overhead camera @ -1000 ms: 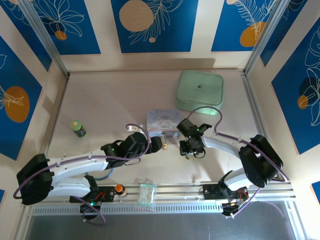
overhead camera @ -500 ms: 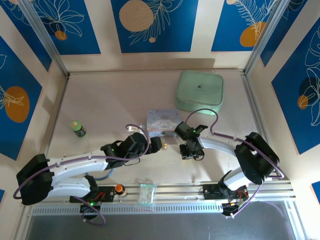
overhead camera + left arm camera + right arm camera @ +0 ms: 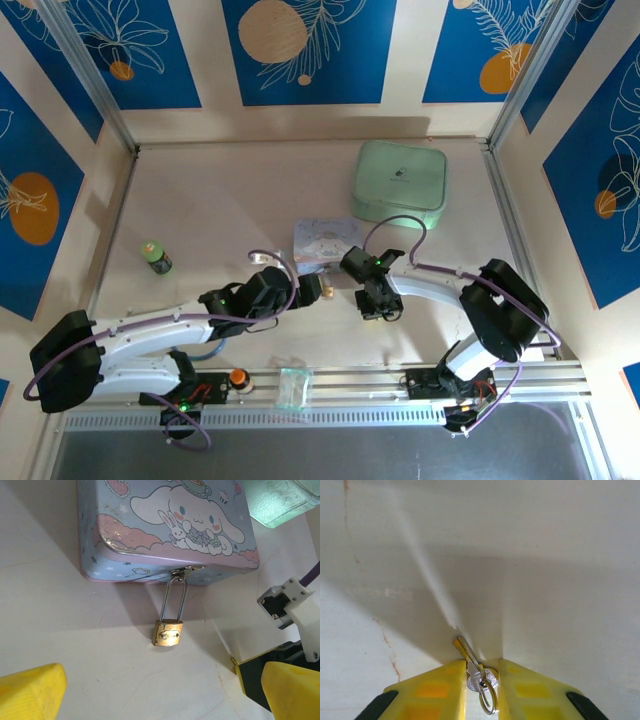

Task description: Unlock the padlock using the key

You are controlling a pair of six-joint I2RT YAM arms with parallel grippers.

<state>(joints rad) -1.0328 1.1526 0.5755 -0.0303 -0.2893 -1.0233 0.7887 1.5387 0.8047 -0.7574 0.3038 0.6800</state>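
Note:
The small brass padlock (image 3: 167,632) hangs by its long silver shackle from the clasp of the pale blue cartoon tin (image 3: 165,525) and rests on the table. My left gripper (image 3: 165,700) is open wide just in front of it, one yellow finger at each lower corner, nothing between them. In the top view the left gripper (image 3: 312,290) sits close to the tin (image 3: 325,240). To its right, my right gripper (image 3: 378,308) points down at the table. Its yellow fingers (image 3: 440,685) stand part open on both sides of the head of the tiny silver key (image 3: 475,667), which carries a small ring.
A mint green box (image 3: 400,180) stands at the back right. A small green bottle (image 3: 155,258) is at the left. An orange knob (image 3: 238,378) and a clear packet (image 3: 293,388) lie on the front rail. The right arm's white body (image 3: 295,605) is close on the padlock's right.
The right gripper has shifted slightly left and its fingers have narrowed around the key. The left arm has stayed still and open.

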